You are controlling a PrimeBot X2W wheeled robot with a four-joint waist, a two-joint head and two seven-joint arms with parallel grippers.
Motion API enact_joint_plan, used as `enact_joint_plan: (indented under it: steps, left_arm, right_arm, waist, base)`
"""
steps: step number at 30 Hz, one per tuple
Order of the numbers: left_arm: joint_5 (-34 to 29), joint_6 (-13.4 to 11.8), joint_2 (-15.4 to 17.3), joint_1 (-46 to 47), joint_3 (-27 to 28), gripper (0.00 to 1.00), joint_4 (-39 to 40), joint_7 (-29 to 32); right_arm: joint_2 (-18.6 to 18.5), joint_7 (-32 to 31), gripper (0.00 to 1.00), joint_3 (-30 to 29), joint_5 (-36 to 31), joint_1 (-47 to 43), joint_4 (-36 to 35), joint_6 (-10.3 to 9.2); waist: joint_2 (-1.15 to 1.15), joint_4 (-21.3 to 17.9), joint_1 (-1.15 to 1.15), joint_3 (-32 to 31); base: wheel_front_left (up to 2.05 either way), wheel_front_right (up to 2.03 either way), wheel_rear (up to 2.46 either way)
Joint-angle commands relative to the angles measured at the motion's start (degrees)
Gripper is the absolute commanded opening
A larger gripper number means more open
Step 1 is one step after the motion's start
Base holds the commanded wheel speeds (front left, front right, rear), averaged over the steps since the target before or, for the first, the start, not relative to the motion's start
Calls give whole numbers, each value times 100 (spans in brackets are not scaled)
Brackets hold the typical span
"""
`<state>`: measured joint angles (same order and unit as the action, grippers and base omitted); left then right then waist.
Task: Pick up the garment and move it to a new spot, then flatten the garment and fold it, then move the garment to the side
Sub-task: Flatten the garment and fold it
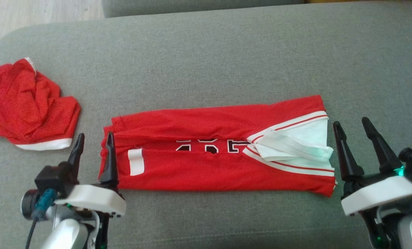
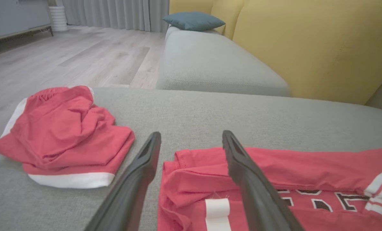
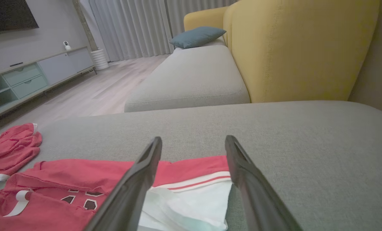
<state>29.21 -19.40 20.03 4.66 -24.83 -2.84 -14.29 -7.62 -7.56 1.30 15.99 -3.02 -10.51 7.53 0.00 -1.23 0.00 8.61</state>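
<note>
The garment [image 1: 209, 173] is a red jersey with white trim and dark lettering. It lies folded into a long flat strip across the grey cushion [image 1: 206, 52]. My left gripper [image 1: 95, 135] is open at its left end, one finger over the cloth's edge, the other over bare cushion. In the left wrist view the garment [image 2: 306, 166] spreads rightward from between the left gripper's [image 2: 191, 134] fingers. My right gripper [image 1: 350, 121] stands open just off the white-trimmed right end, holding nothing. The right wrist view shows that end of the garment [image 3: 81, 175] under the open right gripper [image 3: 193, 138].
A second red garment [image 1: 26, 107] with a white hem lies crumpled at the cushion's left edge, also visible as a red heap [image 2: 62, 128]. Beyond are another grey seat [image 2: 210, 61], a yellow sofa back [image 2: 306, 41], a teal pillow [image 2: 193, 21] and wood floor [image 2: 81, 57].
</note>
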Motion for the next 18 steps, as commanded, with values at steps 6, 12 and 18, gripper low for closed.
enact_joint_plan:
  steps: [6, 12, 18]
  left_arm:
    - [-219, -129, 238, -72, 240, 100, 520, -64]
    - [-206, -163, 277, -134, 242, 100, 609, -40]
    - [-215, -182, 305, -104, 238, 100, 650, -31]
  right_arm:
    - [18, -50, 100, 158, -97, -78, -299, -4]
    - [54, -38, 100, 137, -101, -93, -318, -4]
    - [88, -32, 100, 93, -77, -67, -291, -4]
  waist:
    - [0, 11, 0, -103]
    - [0, 14, 0, -94]
    - [0, -2, 0, -34]
  base:
    - [0, 0, 0]
    - [0, 0, 0]
    - [0, 0, 0]
